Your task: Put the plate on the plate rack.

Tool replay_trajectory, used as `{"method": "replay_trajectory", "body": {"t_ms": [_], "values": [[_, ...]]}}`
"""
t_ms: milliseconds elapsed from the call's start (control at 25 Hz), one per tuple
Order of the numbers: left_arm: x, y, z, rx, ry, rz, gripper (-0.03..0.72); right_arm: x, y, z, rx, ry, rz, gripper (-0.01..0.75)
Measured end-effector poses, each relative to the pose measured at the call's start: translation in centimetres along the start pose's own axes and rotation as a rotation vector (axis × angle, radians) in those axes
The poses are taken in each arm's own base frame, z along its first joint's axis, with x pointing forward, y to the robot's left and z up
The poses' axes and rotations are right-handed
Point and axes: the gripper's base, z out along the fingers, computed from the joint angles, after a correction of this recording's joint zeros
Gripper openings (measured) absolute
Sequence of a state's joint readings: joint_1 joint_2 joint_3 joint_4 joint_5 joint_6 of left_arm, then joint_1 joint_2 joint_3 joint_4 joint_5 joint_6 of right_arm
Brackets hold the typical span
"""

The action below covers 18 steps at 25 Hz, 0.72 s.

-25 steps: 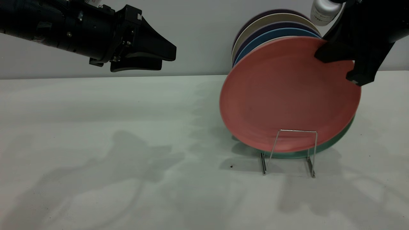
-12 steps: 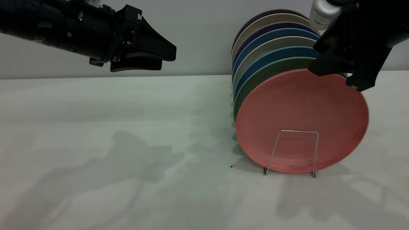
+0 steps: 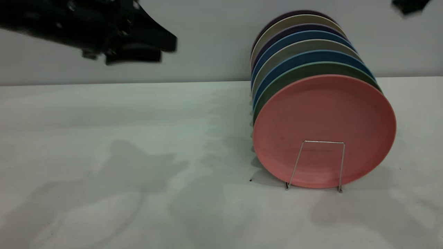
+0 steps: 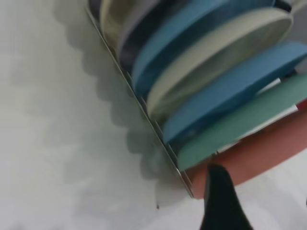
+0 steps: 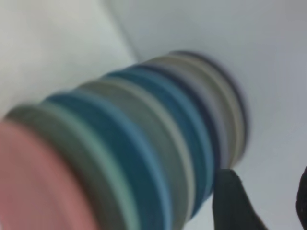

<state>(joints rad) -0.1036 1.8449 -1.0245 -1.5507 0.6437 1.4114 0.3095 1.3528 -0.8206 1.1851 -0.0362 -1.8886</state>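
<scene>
The salmon-pink plate stands upright in the front slot of the wire plate rack, leaning behind the front loop, with nothing touching it. It is the frontmost of a row of plates. My right gripper is high above the row at the top right corner, mostly out of the exterior view; in the right wrist view its fingers are spread with only the wall between them. My left gripper hovers high at the left, far from the rack, open and empty. The left wrist view shows the plate and the rack's rail.
Behind the pink plate stand a mint-green plate, blue plates, and several more in beige and purple. A grey wall runs behind the white table. A small dark speck lies left of the rack.
The right gripper let go of the pink plate and rose out toward the top right. The plate settled into the front slot and stands still. The left arm shifted left and slightly up.
</scene>
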Motion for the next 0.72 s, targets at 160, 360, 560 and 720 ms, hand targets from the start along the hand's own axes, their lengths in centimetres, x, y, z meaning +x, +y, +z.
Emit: {"method": "replay_trajectory", "body": {"t_ms": [160,360,560,720], "values": [[-2.1,-1.2,-4.0,-0.040,-0.077,0.063,0.453,-1.0,-1.3,-2.4,0.078,-0.047,0.134,0.346],[-4.2,-3.9,-9.1,-0.074,-0.196,0.134,0.453,-1.5,-3.1,-5.9,0.203,-0.073,0.293,0.346],[-4.8,-8.6,-13.3,-0.087,-0.273,0.249,0.453,-1.8,-4.5,-9.7,0.317,-0.112,0.425,0.339],[-4.4,-12.3,-16.5,-0.099,-0.312,0.333,0.453,-2.5,-4.9,-12.5,0.361,-0.178,0.438,0.298]]}}
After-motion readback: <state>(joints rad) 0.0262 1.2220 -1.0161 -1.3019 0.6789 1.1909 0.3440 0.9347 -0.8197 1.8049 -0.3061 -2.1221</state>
